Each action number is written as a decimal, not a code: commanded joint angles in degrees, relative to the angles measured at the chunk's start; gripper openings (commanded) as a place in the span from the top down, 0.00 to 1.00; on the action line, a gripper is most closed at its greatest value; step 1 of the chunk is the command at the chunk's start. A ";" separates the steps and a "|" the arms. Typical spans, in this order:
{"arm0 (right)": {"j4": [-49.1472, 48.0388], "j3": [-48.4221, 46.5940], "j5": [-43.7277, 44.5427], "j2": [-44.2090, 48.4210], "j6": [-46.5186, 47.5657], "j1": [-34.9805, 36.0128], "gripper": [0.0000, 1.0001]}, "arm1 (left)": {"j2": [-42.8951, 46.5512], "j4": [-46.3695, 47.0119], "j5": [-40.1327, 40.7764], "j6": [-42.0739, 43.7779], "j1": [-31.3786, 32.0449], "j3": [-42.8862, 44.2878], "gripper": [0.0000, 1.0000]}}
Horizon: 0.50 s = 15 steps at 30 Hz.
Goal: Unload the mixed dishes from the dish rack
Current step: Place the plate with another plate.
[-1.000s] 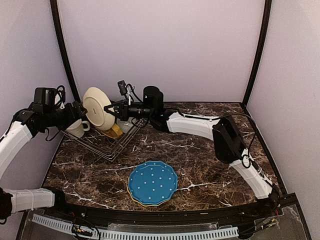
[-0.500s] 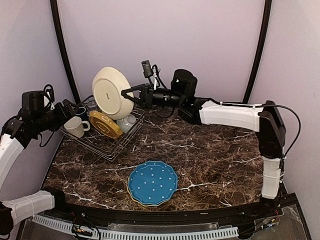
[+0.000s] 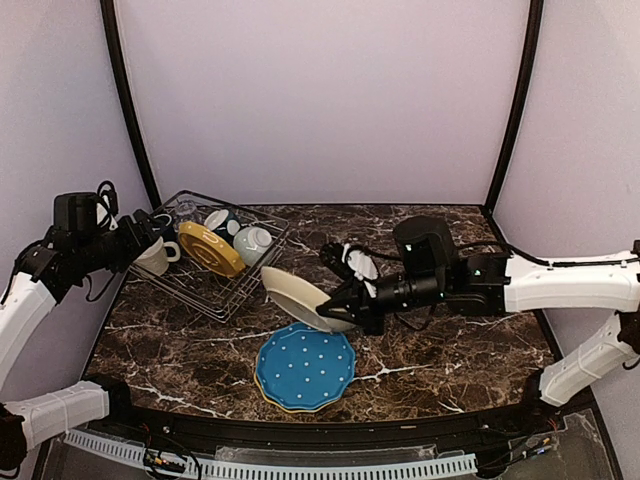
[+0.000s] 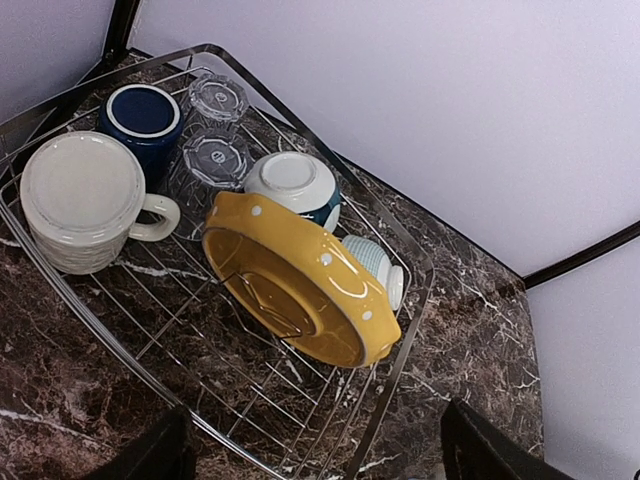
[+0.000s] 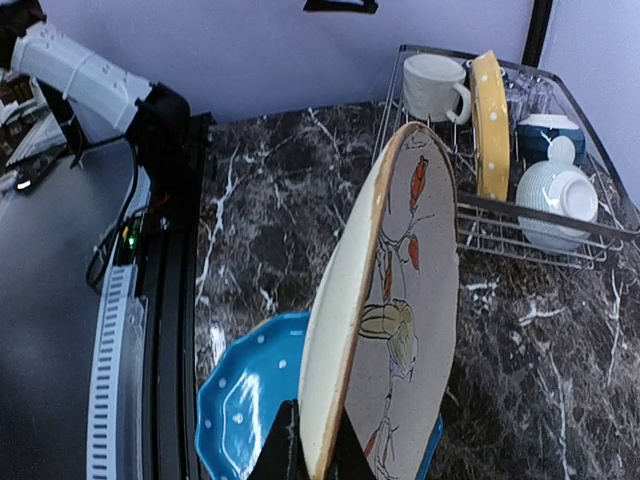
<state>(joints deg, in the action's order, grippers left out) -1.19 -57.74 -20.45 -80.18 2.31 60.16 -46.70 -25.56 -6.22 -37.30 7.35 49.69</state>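
**Cream plate held over the blue one, clear of the rack**

The right gripper (image 3: 342, 306) is clamped tight on the rim of a round cream ceramic plate (image 3: 293, 293) (its face carries a painted orange-flower sprig). It holds the plate tilted just above a scalloped blue white-dotted plate (image 3: 305, 367) on the dark marble table (image 3: 440, 350). The left gripper (image 3: 140, 238) hangs wide apart and empty beside the silver wire dish rack (image 3: 230, 305). The rack holds a cream mug (image 4: 80, 200), a leaning yellow dotted plate (image 4: 300, 285), a white bowl (image 4: 290, 180), a dark blue mug (image 4: 143, 112) and a clear glass tumbler (image 4: 215, 160).
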 commanded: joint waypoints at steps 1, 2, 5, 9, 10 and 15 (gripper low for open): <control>0.29 5.38 9.47 9.69 9.16 2.76 1.00 | -0.08 1.79 -2.02 -0.64 0.12 -1.37 0.16; 0.84 6.27 9.53 10.69 9.32 3.06 1.00 | -0.17 1.81 -2.28 -0.61 0.12 -1.41 0.16; 2.55 7.35 10.62 12.08 10.52 4.72 1.00 | -0.30 1.64 -2.62 -0.39 0.12 -1.39 0.16; 4.23 6.03 15.24 10.38 12.46 7.72 1.00 | -0.68 1.29 -2.97 -0.11 0.16 -1.19 0.16; 4.67 5.49 17.29 9.54 13.10 8.74 1.00 | -0.74 1.21 -3.03 -0.20 0.18 -1.18 0.16; 5.50 4.07 30.68 4.07 17.52 14.30 1.00 | -0.77 1.15 -3.34 -0.45 0.12 -1.30 0.16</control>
<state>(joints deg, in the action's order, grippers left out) 9.96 -50.11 -2.04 -73.63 14.31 70.67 -47.48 -24.88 -8.62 -37.74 7.35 49.23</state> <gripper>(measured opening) 0.051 0.845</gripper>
